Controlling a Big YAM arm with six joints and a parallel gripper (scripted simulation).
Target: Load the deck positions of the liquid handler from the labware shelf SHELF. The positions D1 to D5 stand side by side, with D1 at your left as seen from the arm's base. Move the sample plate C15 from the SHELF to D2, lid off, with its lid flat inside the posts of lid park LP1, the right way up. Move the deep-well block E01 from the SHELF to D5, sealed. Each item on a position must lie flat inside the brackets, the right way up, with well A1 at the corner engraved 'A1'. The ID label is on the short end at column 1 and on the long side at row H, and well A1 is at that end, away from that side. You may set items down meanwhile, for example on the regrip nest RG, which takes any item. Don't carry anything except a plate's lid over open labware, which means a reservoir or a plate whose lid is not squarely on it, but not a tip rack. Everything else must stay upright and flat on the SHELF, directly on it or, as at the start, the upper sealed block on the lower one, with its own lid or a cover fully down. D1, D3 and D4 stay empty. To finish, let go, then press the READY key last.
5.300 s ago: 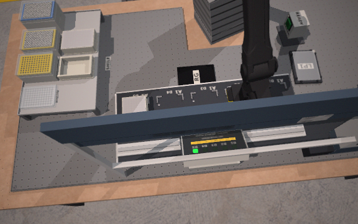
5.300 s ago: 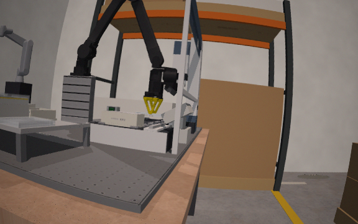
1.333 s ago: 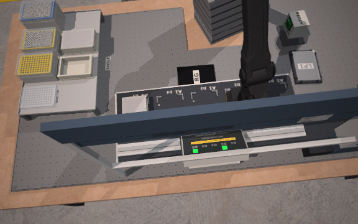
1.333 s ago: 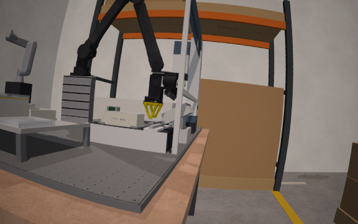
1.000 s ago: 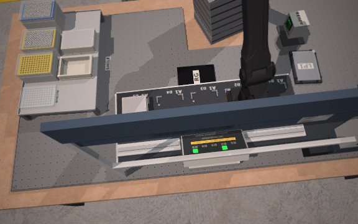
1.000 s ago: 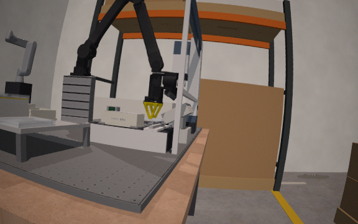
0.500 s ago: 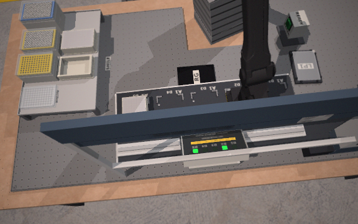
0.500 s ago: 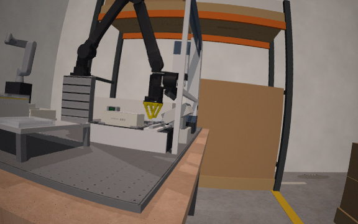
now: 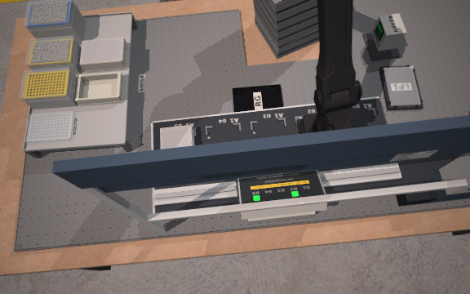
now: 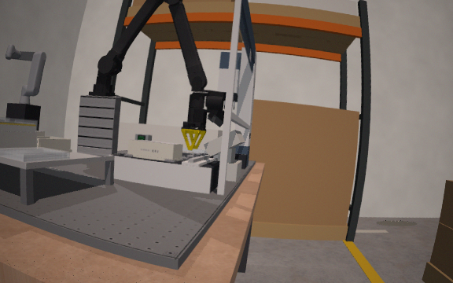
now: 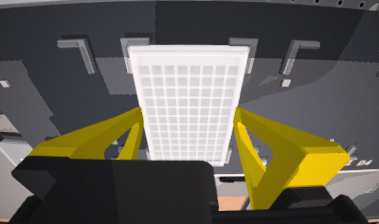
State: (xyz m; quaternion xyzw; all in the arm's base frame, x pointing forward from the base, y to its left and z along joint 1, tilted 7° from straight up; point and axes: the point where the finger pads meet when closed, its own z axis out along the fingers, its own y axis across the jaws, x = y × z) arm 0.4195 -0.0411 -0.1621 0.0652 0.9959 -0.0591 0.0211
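- Tool: yellow fingers clamped on the two long sides of sample plate C15. The well grid is open to view and no lid sits on it.
- In the wrist view the plate lies between the grey corner brackets of one deck position. I cannot tell whether it rests flat on the deck or sits a little above it.
- In the top view the arm comes down onto the dark deck at the mark D2; the arm hides the plate in this view.
- Lid: lies flat on lid park LP1, to the side of the deck, near the READY key.
- Deep-well block E01: a white-topped block stands at the far end of the deck from the arm, at D5. Its own label is not readable.
- Regrip nest RG stands just behind the deck.
- SHELF: three tip racks in a row, a closed white block, an open reservoir and a clear plate stand on it.
- Status panel at the front of the bench: two green lights lit, under D5 and D2.
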